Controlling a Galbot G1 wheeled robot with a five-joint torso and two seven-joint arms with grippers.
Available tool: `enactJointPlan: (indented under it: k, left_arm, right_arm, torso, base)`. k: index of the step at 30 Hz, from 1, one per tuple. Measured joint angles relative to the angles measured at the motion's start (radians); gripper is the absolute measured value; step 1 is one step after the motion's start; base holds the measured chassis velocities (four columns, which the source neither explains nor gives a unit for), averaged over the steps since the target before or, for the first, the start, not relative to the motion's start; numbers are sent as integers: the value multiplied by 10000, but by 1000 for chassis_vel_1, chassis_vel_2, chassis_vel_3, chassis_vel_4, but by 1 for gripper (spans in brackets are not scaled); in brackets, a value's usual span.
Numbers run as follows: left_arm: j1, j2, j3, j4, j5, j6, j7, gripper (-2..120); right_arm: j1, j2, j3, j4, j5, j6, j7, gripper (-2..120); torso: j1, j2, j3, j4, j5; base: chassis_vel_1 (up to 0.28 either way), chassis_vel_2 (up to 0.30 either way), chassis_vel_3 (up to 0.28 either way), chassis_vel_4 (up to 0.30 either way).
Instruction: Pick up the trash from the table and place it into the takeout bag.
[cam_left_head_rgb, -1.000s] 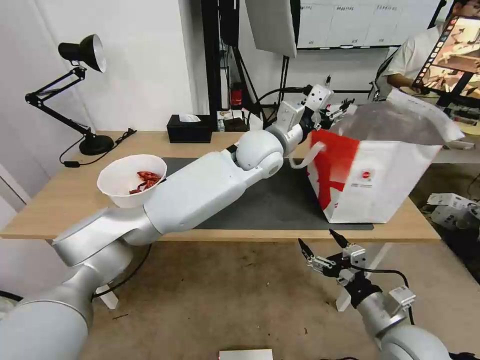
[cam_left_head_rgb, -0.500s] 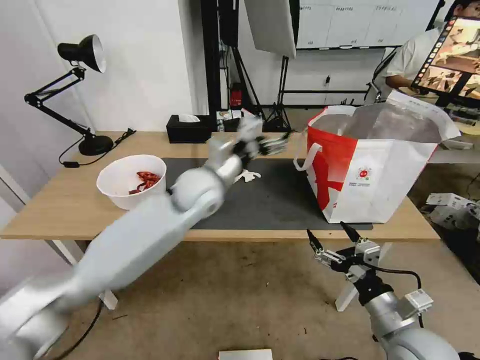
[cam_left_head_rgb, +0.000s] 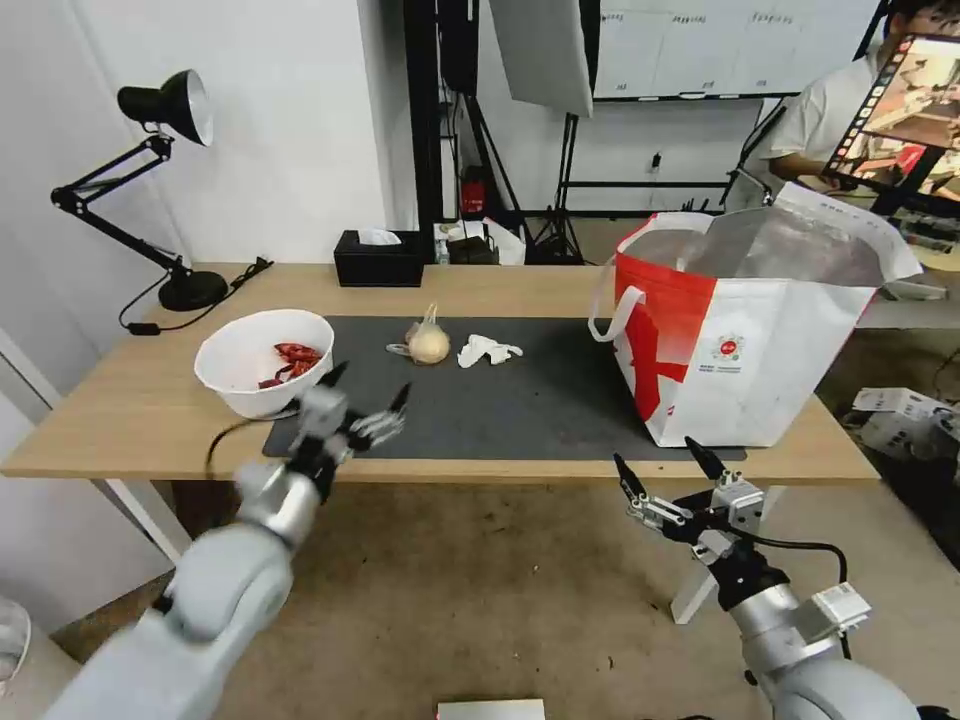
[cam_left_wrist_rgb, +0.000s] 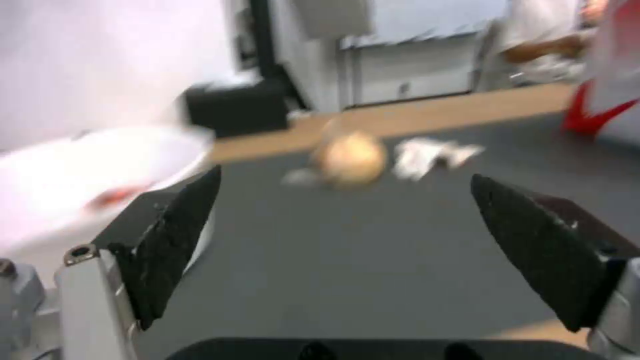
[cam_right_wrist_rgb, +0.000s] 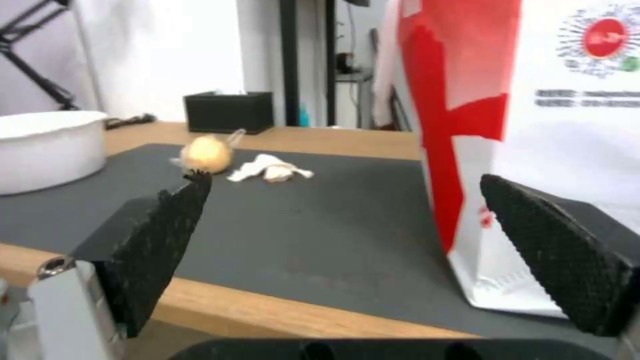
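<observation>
On the table (cam_left_head_rgb: 140, 395), a white bowl (cam_left_head_rgb: 262, 360) with red scraps stands at the left edge of the dark grey mat (cam_left_head_rgb: 540, 400). A knotted clear bag (cam_left_head_rgb: 428, 344) with a beige lump and a crumpled white tissue (cam_left_head_rgb: 487, 350) lie mid-mat. The red-and-white takeout bag (cam_left_head_rgb: 745, 330) stands open at the right. My left gripper (cam_left_head_rgb: 368, 388) hovers open and empty over the mat's front left, just right of the bowl (cam_left_wrist_rgb: 87, 170), facing the knotted bag (cam_left_wrist_rgb: 350, 159) and tissue (cam_left_wrist_rgb: 430, 152). My right gripper (cam_left_head_rgb: 658, 462) is held open in front of the table's front edge, near the takeout bag (cam_right_wrist_rgb: 533, 125).
A black desk lamp (cam_left_head_rgb: 165, 200) stands at the table's far left corner, with a black tissue box (cam_left_head_rgb: 378, 258) at the back edge. Stands and cables fill the room behind. Bare floor lies in front of the table.
My left arm has swung back from over the takeout bag, across the mat, down to the front left beside the bowl. The right gripper has barely shifted.
</observation>
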Motion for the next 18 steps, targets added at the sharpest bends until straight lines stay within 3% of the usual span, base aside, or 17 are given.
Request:
enactJointPlan:
  k: [5,8,18]
  left_arm:
    - [1313,-730,-865,-219,934,100,-191,100]
    - [1960,-1202,-1311,55,1789,-367,-26,100]
    - [2312,-1657,-1347,369,2043,-756,70,100]
  right_arm:
    - [-209,135,43,-99,-608,40,399,100]
    - [-445,235,64,-281,-1103,222,559,100]
    - [-581,465,-138,-611,-1324,371,623,100]
  torso:
    - [-1,0,0,0,4]
    - [0,0,1,-1,0]
    - [1,0,1,-2,4]
  base:
    - [0,0,0,0]
    - [0,0,0,0]
    - [0,0,0,0]
